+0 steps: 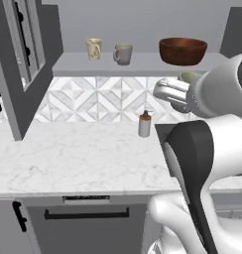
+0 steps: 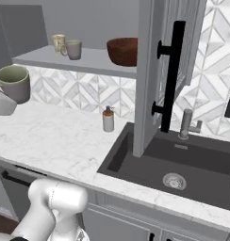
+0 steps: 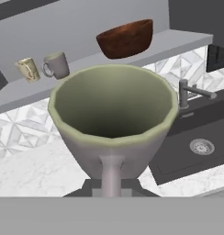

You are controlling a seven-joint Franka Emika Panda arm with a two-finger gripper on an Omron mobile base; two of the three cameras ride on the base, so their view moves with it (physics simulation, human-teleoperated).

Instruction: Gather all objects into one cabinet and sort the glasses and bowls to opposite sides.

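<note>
My gripper (image 3: 111,182) is shut on the handle of a grey mug (image 3: 114,117) with a pale green inside, held upright in the air over the counter. This same mug (image 2: 13,84) hangs below and in front of the cabinet shelf (image 1: 88,65). On that shelf a cream mug (image 1: 93,48) and a second grey mug (image 1: 123,54) stand close together at the left. The dark brown bowl (image 1: 183,50) sits at the right end. Both cabinet doors stand open, the left door (image 1: 24,59) and the right door (image 2: 166,70).
A white soap pump bottle (image 2: 108,119) stands on the marble counter (image 1: 78,158) by the dark sink (image 2: 183,164) with its faucet (image 2: 186,123). The open right door with its black bar handle juts out over the sink's left edge.
</note>
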